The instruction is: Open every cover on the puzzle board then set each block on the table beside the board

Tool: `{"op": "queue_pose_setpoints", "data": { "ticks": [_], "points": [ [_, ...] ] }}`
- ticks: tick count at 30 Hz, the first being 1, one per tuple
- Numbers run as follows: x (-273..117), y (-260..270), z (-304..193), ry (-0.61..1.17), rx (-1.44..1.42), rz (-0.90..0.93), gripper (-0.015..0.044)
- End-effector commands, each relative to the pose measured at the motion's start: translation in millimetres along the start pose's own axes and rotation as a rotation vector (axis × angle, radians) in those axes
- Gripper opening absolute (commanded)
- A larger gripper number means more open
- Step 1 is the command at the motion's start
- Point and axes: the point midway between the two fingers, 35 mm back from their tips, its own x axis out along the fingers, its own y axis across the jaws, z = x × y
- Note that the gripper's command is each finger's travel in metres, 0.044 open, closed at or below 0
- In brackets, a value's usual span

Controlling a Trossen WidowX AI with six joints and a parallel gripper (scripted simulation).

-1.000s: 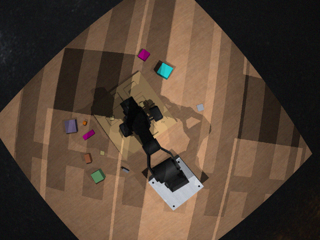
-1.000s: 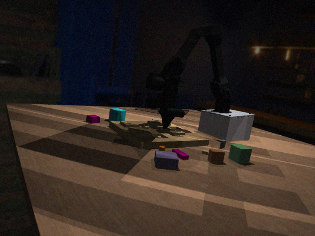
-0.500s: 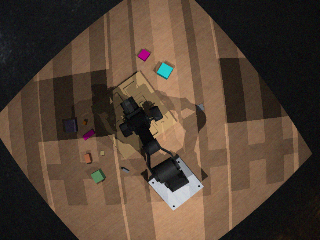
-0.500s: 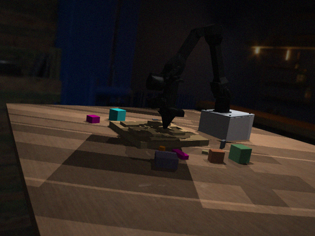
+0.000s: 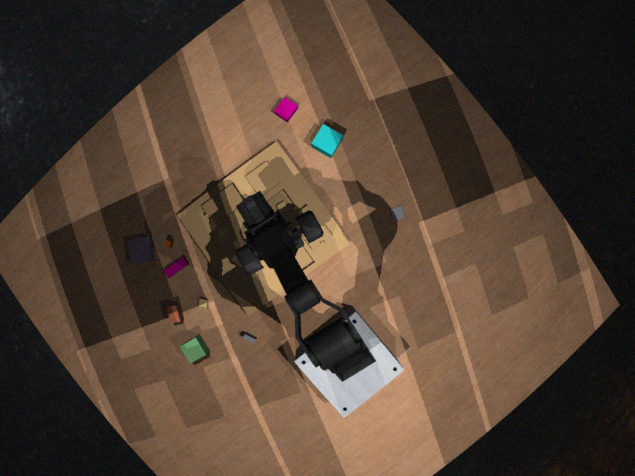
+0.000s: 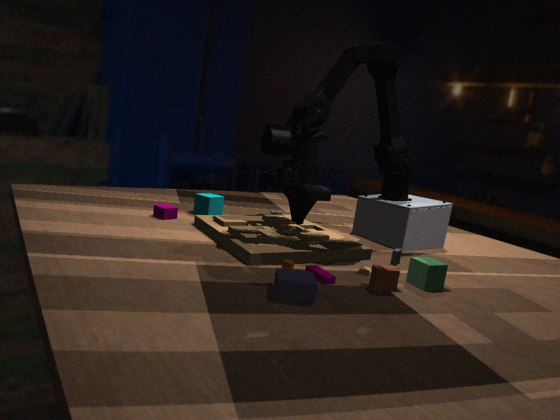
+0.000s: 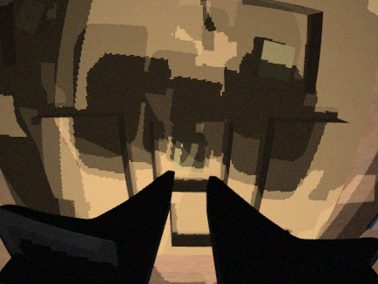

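The tan puzzle board [image 5: 285, 155] [image 6: 271, 257] lies in front of the arm's base, with raised cover plates on it, such as one plate [image 6: 230, 221] at its far left corner. My gripper [image 6: 298, 221] [image 7: 190, 180] points down low over the board, its fingers slightly apart and nothing between them. A pale greenish block [image 7: 187, 158] shows dimly in a well just ahead of the fingertips, between two rails. Another pale block [image 7: 278, 54] sits in an uncovered well at the upper right of the wrist view. A small pale yellow block [image 5: 203, 303] [image 6: 364, 271] rests on the table beside the board. Shadows and the hand hide several covers.
Beyond the board lie a cyan cube [image 5: 327, 139] [image 6: 208, 204] and a magenta block [image 5: 285, 108] [image 6: 165, 211]. Along its left side lie a purple block [image 5: 140, 249] [image 6: 295, 285], a magenta bar [image 5: 175, 266] [image 6: 320, 273], a brown block [image 5: 175, 314] [image 6: 384, 279] and a green cube [image 5: 194, 349] [image 6: 426, 273].
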Motion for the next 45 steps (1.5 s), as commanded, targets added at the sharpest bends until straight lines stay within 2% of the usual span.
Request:
{"op": "queue_pose_setpoints", "data": {
  "ticks": [1, 8, 23, 45],
  "points": [
    [-20.4, 0.8, 5.3, -0.019, 0.0, 0.001, 0.0144],
    [-46.4, 1.3, 4.6, -0.021, -0.002, 0.0, 0.0144],
    [-11.5, 1.4, 5.0, -0.021, -0.002, 0.0, 0.0144],
    [-11.0, 2.1, 4.9, -0.021, -0.002, 0.0, 0.0144]
  ]
}}
